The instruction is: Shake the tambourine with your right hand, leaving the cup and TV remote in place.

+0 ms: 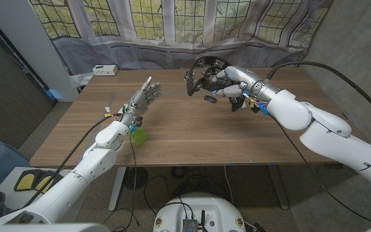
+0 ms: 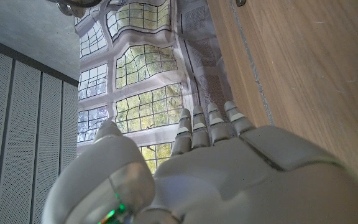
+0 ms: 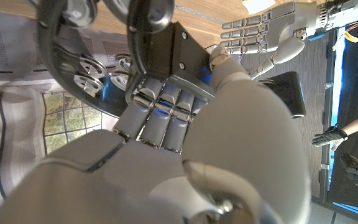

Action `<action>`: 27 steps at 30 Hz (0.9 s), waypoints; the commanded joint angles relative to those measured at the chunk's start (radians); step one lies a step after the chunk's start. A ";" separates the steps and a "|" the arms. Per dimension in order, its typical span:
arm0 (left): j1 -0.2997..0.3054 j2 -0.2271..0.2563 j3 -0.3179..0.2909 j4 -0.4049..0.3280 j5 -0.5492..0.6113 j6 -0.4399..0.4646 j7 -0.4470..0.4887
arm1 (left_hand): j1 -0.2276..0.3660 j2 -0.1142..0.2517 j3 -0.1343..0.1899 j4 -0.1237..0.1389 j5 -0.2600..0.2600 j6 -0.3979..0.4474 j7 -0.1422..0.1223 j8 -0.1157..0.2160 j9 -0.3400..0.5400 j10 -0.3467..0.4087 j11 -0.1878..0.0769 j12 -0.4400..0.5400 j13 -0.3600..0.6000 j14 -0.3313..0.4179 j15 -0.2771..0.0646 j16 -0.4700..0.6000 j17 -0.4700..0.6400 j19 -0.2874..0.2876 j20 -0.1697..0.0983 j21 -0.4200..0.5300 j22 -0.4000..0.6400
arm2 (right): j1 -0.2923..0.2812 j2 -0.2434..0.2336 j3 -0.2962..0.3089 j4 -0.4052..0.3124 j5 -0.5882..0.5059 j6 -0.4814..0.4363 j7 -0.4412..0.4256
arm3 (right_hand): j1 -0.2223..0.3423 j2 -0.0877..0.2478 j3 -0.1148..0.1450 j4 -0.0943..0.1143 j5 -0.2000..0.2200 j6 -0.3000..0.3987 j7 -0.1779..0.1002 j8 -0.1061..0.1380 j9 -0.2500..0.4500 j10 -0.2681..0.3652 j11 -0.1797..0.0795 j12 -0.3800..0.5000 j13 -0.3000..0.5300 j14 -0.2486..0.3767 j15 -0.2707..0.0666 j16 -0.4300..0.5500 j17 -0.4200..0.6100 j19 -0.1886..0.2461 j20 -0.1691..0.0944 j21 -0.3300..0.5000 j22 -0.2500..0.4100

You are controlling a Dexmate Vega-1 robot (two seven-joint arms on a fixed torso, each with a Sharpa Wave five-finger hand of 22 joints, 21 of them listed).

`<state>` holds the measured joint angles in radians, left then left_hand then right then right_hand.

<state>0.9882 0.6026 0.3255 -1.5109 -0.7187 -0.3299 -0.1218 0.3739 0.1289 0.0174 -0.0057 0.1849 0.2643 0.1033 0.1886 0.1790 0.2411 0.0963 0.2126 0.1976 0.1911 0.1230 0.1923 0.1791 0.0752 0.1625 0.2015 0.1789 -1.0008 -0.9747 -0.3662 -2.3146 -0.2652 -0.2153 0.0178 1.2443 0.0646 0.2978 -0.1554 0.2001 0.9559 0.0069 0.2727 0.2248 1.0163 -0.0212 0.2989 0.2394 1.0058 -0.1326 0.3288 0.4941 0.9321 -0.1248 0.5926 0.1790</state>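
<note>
Right hand grips the black tambourine at upper centre by its rim; it looks light, rigid, its jingles loose, so the frame is the safest hold.

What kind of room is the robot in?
Probably a lab or workroom, not a home: a wooden table stands before a printed window backdrop, and loose cables lie on the floor underneath.
</note>
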 commanded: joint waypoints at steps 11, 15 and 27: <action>0.024 0.010 -0.004 -0.024 -0.003 0.010 0.015 | -0.005 0.001 0.009 -0.001 -0.001 0.006 0.000 0.002 0.001 0.004 -0.006 0.003 0.003 0.004 -0.008 -0.001 0.004 0.001 0.008 -0.001 0.003 | -0.056 -0.074 0.050 -0.027 0.015 -0.089 0.010 | 0.083 0.088 -0.002 0.005 0.007 0.074 -0.067 0.004 0.005 0.001 0.007 -0.001 0.005 0.025 -0.070 0.004 0.007 -0.004 -0.002 0.012 0.005; 0.026 0.013 -0.005 -0.028 -0.004 0.016 0.018 | -0.005 0.001 0.009 -0.001 -0.001 0.006 -0.001 0.002 0.001 0.004 -0.006 0.003 0.003 0.003 -0.007 -0.001 0.004 0.001 0.009 -0.001 0.003 | -0.056 -0.090 0.053 -0.021 0.020 -0.090 0.016 | 0.086 0.087 -0.002 0.002 0.008 0.076 -0.067 0.004 0.005 0.001 0.007 -0.001 0.005 0.025 -0.069 0.003 0.007 -0.004 -0.002 0.015 0.005; 0.017 0.017 0.000 -0.028 -0.002 0.034 0.019 | -0.006 0.001 0.011 -0.002 -0.001 0.007 0.000 0.002 0.001 0.004 -0.002 0.003 0.003 0.003 -0.007 -0.001 0.004 0.000 0.009 -0.001 0.003 | -0.041 -0.145 0.061 -0.017 0.041 -0.131 0.067 | 0.090 0.087 -0.004 0.001 0.006 0.077 -0.062 0.003 0.005 -0.002 0.006 0.000 0.012 0.027 -0.067 0.007 0.013 -0.007 -0.004 0.020 0.005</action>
<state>1.0119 0.6166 0.3215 -1.5379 -0.7217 -0.3108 -0.1045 0.3740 0.1289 0.0199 -0.0082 0.1849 0.2642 0.1034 0.1886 0.1790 0.2411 0.0963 0.2126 0.1976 0.1910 0.1230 0.1923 0.1791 0.0752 0.1624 0.2015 0.1790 -1.0491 -1.0770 -0.3138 -2.3372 -0.2415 -0.3126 0.0519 1.2443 0.0646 0.2952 -0.1579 0.2040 0.9580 0.0089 0.2703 0.2253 1.0163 -0.0213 0.2979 0.2480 1.0059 -0.1324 0.3294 0.5017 0.9266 -0.1302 0.6039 0.1794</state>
